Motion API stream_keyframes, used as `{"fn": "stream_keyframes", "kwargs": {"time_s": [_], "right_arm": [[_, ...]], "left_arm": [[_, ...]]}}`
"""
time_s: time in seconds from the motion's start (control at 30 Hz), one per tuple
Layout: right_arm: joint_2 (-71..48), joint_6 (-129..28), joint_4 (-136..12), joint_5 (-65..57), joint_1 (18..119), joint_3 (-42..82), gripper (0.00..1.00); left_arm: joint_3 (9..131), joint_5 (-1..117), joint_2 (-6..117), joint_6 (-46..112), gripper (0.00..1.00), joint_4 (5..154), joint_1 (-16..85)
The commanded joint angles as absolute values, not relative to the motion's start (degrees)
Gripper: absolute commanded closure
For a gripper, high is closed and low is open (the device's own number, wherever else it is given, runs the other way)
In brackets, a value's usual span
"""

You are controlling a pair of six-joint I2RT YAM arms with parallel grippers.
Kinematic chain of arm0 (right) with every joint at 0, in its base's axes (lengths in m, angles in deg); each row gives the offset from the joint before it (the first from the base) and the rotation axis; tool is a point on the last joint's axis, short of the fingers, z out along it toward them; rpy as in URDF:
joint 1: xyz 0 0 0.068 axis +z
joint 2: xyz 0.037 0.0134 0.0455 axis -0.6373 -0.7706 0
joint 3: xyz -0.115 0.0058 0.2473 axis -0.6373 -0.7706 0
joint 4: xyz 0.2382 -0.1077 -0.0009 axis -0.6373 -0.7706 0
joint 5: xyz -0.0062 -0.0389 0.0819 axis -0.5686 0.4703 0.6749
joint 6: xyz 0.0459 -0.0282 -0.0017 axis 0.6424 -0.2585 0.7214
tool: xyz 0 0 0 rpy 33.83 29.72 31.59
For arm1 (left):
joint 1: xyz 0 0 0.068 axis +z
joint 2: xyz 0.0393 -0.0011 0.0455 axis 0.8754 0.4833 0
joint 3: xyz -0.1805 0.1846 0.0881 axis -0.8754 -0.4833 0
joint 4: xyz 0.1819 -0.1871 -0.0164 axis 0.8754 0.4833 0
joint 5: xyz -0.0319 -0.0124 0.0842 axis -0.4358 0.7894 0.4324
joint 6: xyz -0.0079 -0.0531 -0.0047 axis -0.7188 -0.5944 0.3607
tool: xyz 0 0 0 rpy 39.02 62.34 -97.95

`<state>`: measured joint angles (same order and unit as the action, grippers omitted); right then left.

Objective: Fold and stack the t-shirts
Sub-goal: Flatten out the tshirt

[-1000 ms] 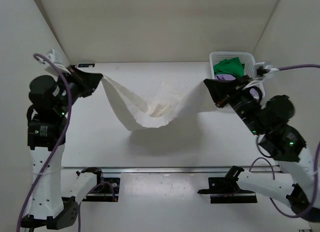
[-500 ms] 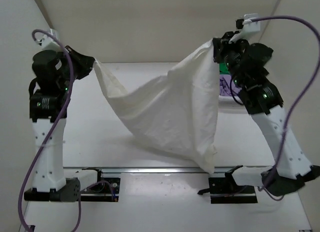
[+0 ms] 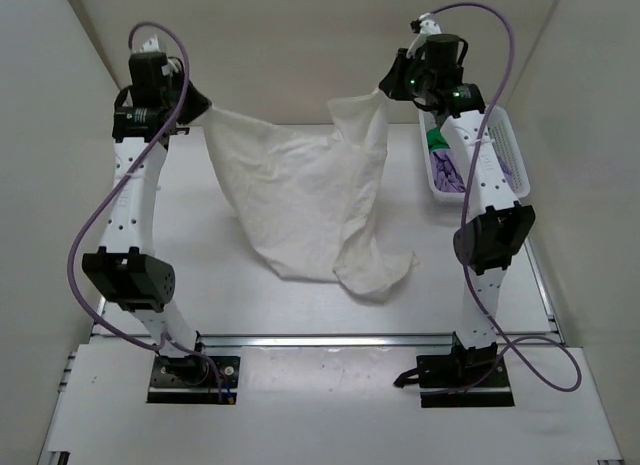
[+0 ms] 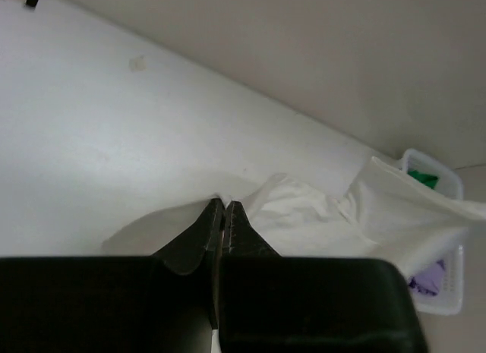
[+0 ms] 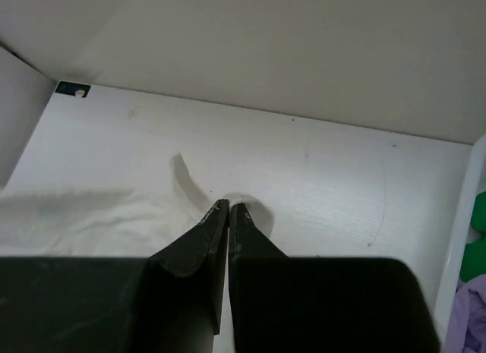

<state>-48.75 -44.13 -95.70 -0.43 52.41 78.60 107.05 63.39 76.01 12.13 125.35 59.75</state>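
A cream-white t-shirt [image 3: 300,195] hangs spread between my two raised arms, and its lower end drapes onto the table near the middle. My left gripper [image 3: 203,109] is shut on its upper left corner. My right gripper [image 3: 383,89] is shut on its upper right corner. In the left wrist view the cloth [image 4: 319,216] spreads out beyond the shut left gripper [image 4: 224,203]. In the right wrist view the shirt [image 5: 91,212] lies below the shut right gripper [image 5: 228,206]. A green t-shirt [image 3: 437,140] and a lavender t-shirt [image 3: 445,170] lie in the basket.
A white lattice basket [image 3: 515,155] stands at the table's far right, just behind the right arm. Walls enclose the table at the back and on both sides. A metal rail [image 3: 320,338] runs along the near edge.
Both arms have come down and stretched toward the back wall, carrying the cream-white shirt away from the near edge. Both grips have held.
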Motion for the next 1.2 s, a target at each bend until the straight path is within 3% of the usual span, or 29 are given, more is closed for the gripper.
{"fn": "stream_keyframes", "kwargs": {"time_s": [0.0,0.07,0.2,0.33,0.43,0.57,0.63,0.67,0.73,0.8,0.87,1.17], "right_arm": [[-41.13,-39.48,-92.46,6.85,48.13,85.42,0.99],[-43.75,-40.88,-96.94,7.02,47.42,98.02,1.0],[-32.8,-43.93,-91.59,4.15,48.28,89.04,1.0],[-30.5,-45.98,-92.9,5.87,47.86,90.98,0.99],[-30.4,-46.58,-96.22,11.49,45.83,83.77,1.0],[-35.68,-53.8,-114.41,1.86,51.62,83.06,1.0],[-29.83,-53.19,-111.66,-1.31,54.25,67.86,1.0],[-26.14,-52.4,-102.75,-2.81,55.66,60.45,1.0],[-12.71,-49.78,-91.04,-3.0,56.21,34.99,1.0],[-7.32,-46.69,-90.27,2.43,52.7,25.81,1.0],[-0.29,-46.94,-89.05,0.27,52.95,13.32,1.0],[17.05,-41.07,-91.32,6.84,45.58,-13.53,1.0]], "left_arm": [[125.84,62.83,74.89,12.03,1.0,126.06,61.01],[131.49,61.59,75.69,10.99,1.0,125.82,64.86],[127.45,62.54,70.24,11.06,1.0,121.51,66.72],[126.5,66.32,67.61,13.35,1.0,121.24,65.41],[115.3,66.33,63.66,13.7,1.0,118.36,66.02],[87.46,69.24,53.04,14.76,1.0,108.79,65.49],[76.34,66.96,48.36,13.44,1.0,105.1,66.89],[70.91,66.69,45.66,13.44,1.0,104.55,66.64],[62.8,66.78,41.08,12.65,1.0,102.89,65.85],[54.54,64.4,38.26,11.6,1.0,102.7,66.28],[50.21,63.69,35.09,11.68,1.0,103.57,66.2],[31.67,65.45,18.83,14.06,1.0,112.71,65.49]]}}
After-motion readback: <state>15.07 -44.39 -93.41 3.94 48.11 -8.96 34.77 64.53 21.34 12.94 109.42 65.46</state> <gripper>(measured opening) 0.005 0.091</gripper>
